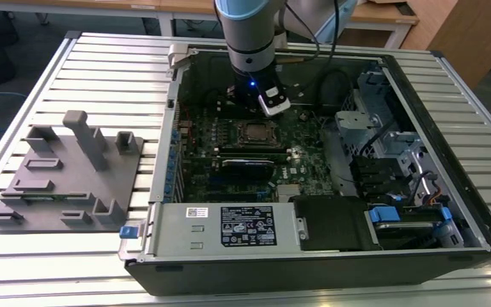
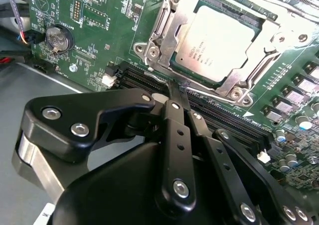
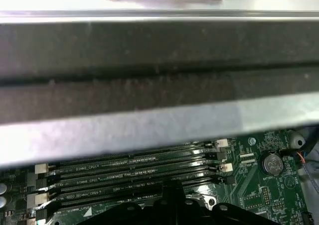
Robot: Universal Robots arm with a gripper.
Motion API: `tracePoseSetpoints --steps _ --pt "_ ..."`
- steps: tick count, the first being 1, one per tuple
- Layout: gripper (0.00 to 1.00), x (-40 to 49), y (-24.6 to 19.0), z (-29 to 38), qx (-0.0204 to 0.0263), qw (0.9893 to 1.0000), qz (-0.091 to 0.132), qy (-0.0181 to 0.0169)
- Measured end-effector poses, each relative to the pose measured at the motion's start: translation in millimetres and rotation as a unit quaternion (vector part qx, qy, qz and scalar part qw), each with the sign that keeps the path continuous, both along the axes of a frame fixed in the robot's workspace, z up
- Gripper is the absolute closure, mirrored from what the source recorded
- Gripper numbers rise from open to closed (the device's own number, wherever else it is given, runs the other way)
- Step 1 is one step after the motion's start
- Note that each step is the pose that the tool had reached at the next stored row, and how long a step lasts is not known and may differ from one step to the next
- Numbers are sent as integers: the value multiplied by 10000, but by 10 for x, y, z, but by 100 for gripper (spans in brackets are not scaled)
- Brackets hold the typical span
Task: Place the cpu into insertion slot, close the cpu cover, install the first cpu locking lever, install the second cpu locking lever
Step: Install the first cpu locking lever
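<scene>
cpu cover (image 2: 167, 33) clipped by picture edge in second wrist view, gripper (image 2: 172, 87) body hides most memory slots (image 2: 224, 118) there, case wall (image 3: 159, 51) blurred in first wrist view

Little text readable. Fine print on the cpu (image 2: 218, 43) lid, a white label (image 1: 247, 225) on the grey box (image 1: 186, 233), silkscreen by the memory slots (image 3: 129, 177).

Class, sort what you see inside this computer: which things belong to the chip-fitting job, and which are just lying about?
Job in hand: chip; chip cover; gripper.
Lying about: memory slots; coin battery; grey labelled box; grey plastic rack.
</scene>
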State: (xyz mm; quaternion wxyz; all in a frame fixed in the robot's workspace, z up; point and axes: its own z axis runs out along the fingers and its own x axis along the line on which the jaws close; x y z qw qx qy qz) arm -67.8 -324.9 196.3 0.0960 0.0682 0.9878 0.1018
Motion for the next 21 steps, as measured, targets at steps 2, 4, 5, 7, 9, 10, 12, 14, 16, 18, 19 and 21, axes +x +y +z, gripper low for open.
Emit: tracePoseSetpoints --steps 2,4,5,7,9,10,12,14,16,18,19,21 --pt "90 0 -17 1 16 10000 0 0" --pt "90 0 -31 0 44 10000 0 0" --pt "90 0 -36 0 62 10000 0 0" --pt "90 0 -45 0 106 9999 0 0" --pt "90 0 -53 4 169 9999 0 0" --pt "90 0 -56 7 199 9998 1 0" --pt "90 0 -60 11 238 9997 0 0" --pt "90 0 -63 14 248 9997 0 0" --pt "90 0 -69 14 276 9996 1 0" --pt "90 0 -82 15 331 9995 0 0" --pt "90 0 -90 15 364 9993 0 -1" --pt "90 -1 -106 15 421 9991 0 0"
